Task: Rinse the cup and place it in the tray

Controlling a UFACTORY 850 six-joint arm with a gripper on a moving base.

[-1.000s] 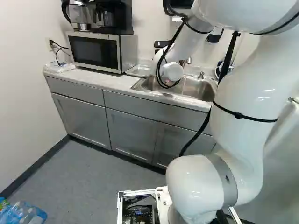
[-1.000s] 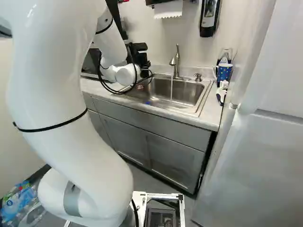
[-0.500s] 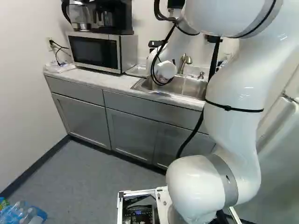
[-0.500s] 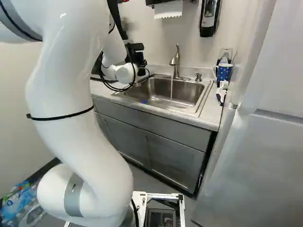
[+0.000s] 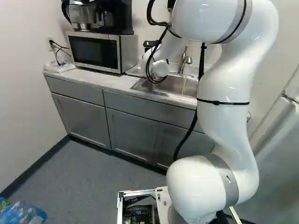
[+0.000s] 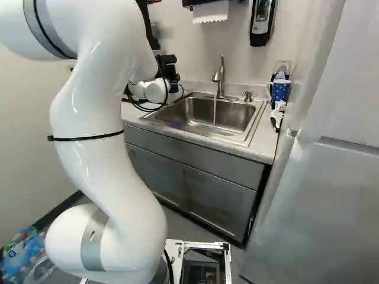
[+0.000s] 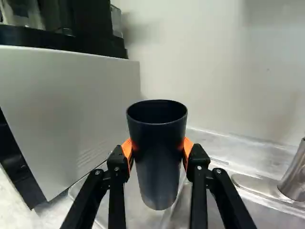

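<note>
The placing step seemed to be in hand. The pincer (image 7: 158, 149) was closed to the cup's width, its two orange pads (image 7: 127, 151) pressed to opposite sides of the tapered black cup (image 7: 158, 174). The cup stood upright, mouth up, at the far left of the sink (image 6: 237, 113), near the side of the microwave (image 5: 93, 51). In the wrist view the tray (image 7: 136, 208) showed behind and under its base — whether the two touched, I could not tell.

A thin stream of water (image 6: 214, 112) ran from the faucet (image 6: 219, 78), well to the right of the cup, so the rinse was probably over, though no drops could be made out. The blue dotted mug (image 6: 280, 90) stood at the right end of the bench (image 6: 265, 142), out of the work.

The next move called for centring the base over the tray, easing it down level, then spreading the pads evenly — a slanted release could tip so tall a cup, or catch its foot on the tray's rim.
</note>
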